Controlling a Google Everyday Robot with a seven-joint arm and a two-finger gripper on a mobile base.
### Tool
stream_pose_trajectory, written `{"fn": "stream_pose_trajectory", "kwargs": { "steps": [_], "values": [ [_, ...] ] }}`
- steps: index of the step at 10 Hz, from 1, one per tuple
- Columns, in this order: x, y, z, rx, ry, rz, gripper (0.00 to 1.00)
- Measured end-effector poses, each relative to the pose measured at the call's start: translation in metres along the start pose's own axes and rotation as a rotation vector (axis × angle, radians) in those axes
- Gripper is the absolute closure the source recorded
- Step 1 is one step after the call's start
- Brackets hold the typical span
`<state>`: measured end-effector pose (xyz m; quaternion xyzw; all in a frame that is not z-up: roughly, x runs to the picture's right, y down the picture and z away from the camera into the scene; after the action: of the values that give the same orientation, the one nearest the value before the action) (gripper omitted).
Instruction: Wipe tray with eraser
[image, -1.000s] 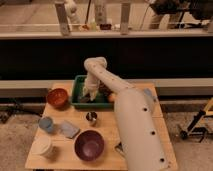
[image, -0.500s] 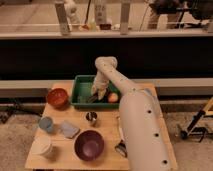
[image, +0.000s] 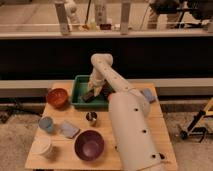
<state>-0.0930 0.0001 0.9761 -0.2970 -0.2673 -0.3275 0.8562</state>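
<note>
Found the white arm's gripper (image: 93, 93) shifted a little leftward from its place half a second earlier, with the wrist turned and the thick white forearm swung lower over the right side of the wooden worktop (image: 65, 112). Lost sight of part of the small orange thing seen just right of the wrist then, presumably hidden behind the arm.

Camera view: saw the gripper low inside the green rectangular plastic tray (image: 78, 89) with raised sides, left of its middle, at the far edge of the worktop. Saw the small dark oblong block of an eraser (image: 89, 97) right at the gripper's tip, on or just above the tray floor. Found the jaws shut, presumably clamped on the block. Noted an orange-red bowl (image: 57, 97) just left of the tray, a small metal cup (image: 91, 117) in front of it, a purple bowl (image: 89, 145) nearer still, a flat grey-blue pad (image: 68, 129) and a white cup (image: 46, 148) toward the near left corner.

Judged the step in hand to be the wiping itself, with the eraser down in the tray and worked sideways along the floor. Judged the job under way, not shown finished. Called for next: keeping the block flat and pressed down, carrying the stroke on toward the left wall, stopping short of the rim, then sweeping back. Reckoned on a risk of sliding the tray along the worktop under too hard a push.
</note>
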Motion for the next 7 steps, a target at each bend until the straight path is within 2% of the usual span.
{"fn": "stream_pose_trajectory", "kwargs": {
  "steps": [3, 7],
  "values": [
    [-0.018, -0.011, 0.006, -0.003, -0.006, -0.037, 1.0],
    [-0.032, 0.012, 0.011, -0.03, -0.012, -0.086, 1.0]
  ]
}}
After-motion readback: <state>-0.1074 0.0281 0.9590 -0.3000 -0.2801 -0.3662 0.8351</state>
